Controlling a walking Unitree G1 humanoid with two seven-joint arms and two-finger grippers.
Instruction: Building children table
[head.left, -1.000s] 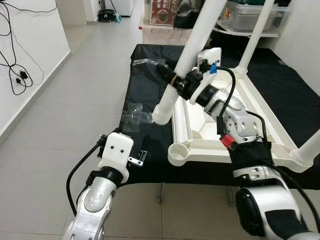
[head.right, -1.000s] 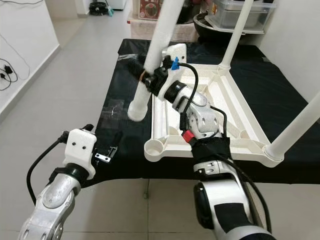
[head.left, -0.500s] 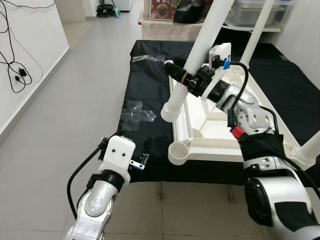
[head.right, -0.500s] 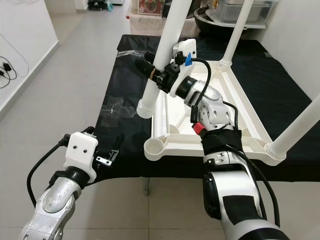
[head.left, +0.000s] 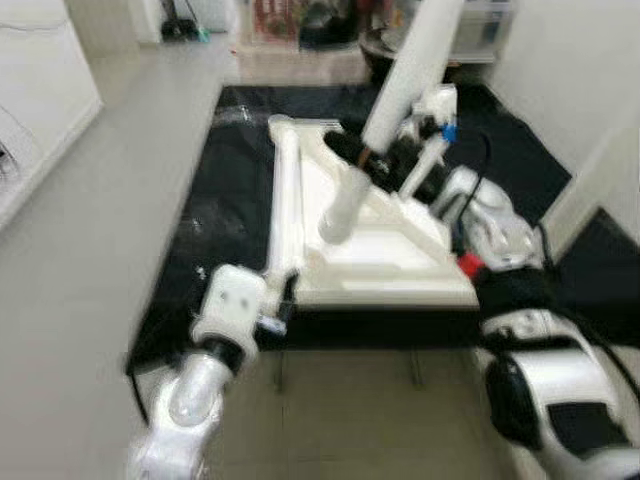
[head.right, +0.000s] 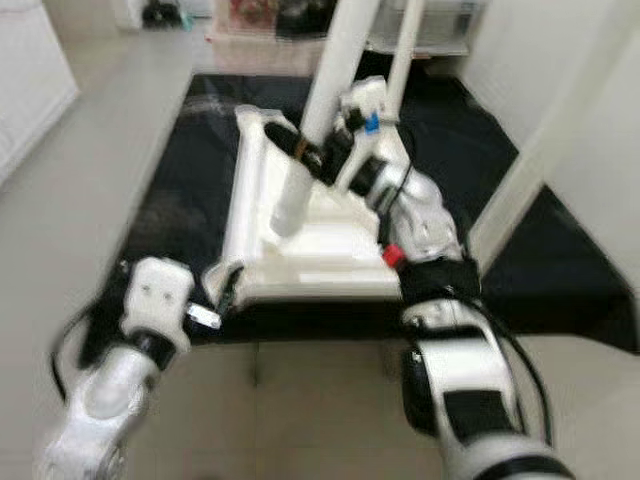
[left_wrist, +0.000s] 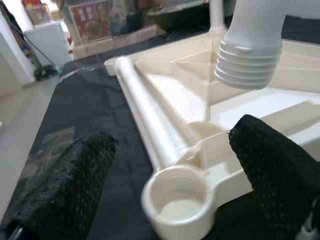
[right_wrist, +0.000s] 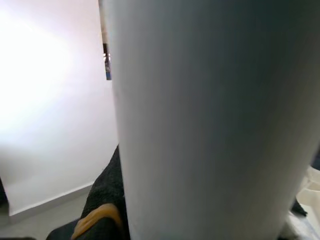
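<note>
Black right fingers apparently clamp white leg; left fingers spread.

Both eye views are motion-blurred. The long white plastic table leg runs off the top edge. In the right wrist view it partly hides the right gripper's fingers.

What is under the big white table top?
A black mat lies under the upside-down table top, spreading out on both sides. What is beneath the middle of the table top is covered, so I cannot tell.
</note>
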